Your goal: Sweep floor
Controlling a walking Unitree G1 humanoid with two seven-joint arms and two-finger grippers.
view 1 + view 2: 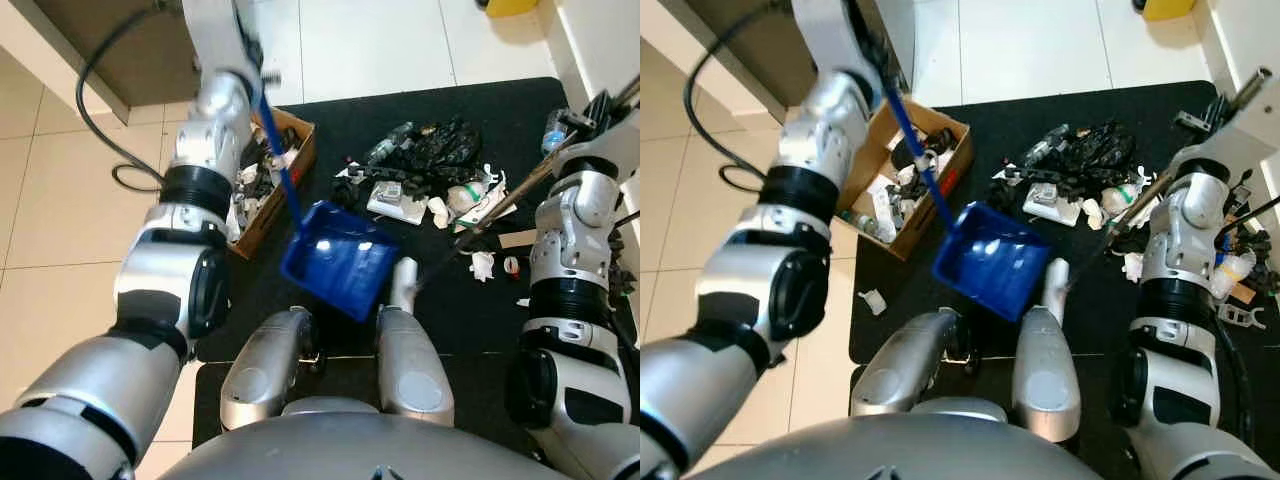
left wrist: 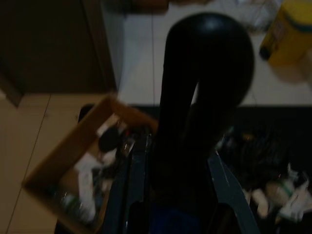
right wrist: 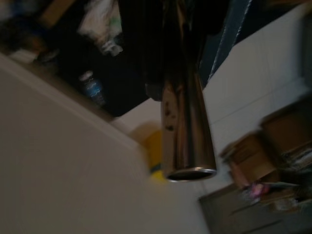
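Observation:
A blue dustpan [image 1: 338, 258] hangs tilted over the black mat [image 1: 500, 100], just ahead of my knees. Its long blue handle [image 1: 278, 160] runs up to my left gripper [image 1: 250, 70], which is shut on it. In the left wrist view the dark handle [image 2: 185, 122] runs between the fingers. My right gripper [image 1: 600, 108] is shut on the broom's metal pole [image 1: 500, 205], which slants down to the left and ends by the dustpan. The right wrist view shows the shiny pole [image 3: 183, 112] up close. A pile of litter [image 1: 430, 170] lies on the mat beyond the dustpan.
An open cardboard box [image 1: 300, 150] with rubbish in it stands at the mat's left edge. A plastic bottle [image 1: 556, 128] lies at the right by the wall. Small scraps [image 1: 483, 263] lie near my right side. A black cable [image 1: 100, 130] loops over the tiled floor on the left.

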